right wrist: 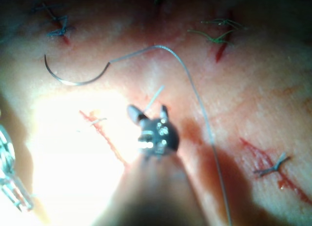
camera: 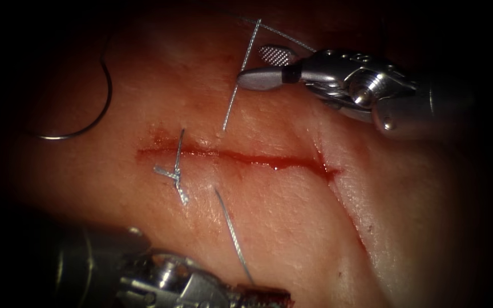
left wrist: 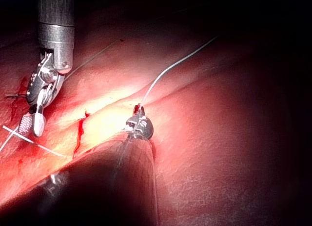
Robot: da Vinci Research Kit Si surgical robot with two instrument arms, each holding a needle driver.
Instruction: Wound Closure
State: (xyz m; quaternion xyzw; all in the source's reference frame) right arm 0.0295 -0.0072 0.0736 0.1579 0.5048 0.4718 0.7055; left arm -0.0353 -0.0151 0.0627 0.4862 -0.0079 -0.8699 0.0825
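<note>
Needle point(camera: 84, 108): lying free on the tissue point(camera: 292, 217), up-left of the cut point(camera: 241, 158); right tool point(camera: 261, 67) jaws parted around thread point(camera: 241, 77) above it; left tool point(camera: 258, 296) grips thread below it.

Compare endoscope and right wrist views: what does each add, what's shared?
Endoscope: the left arm's silver needle driver, jaws shut on the thin grey thread below the red cut. Right wrist: neighbouring cuts closed with blue and green stitches. Both: the right arm's silver needle driver, jaws open, holding nothing; the curved steel needle lying free on the pale pork tissue, left of the cut, not in it.
</note>
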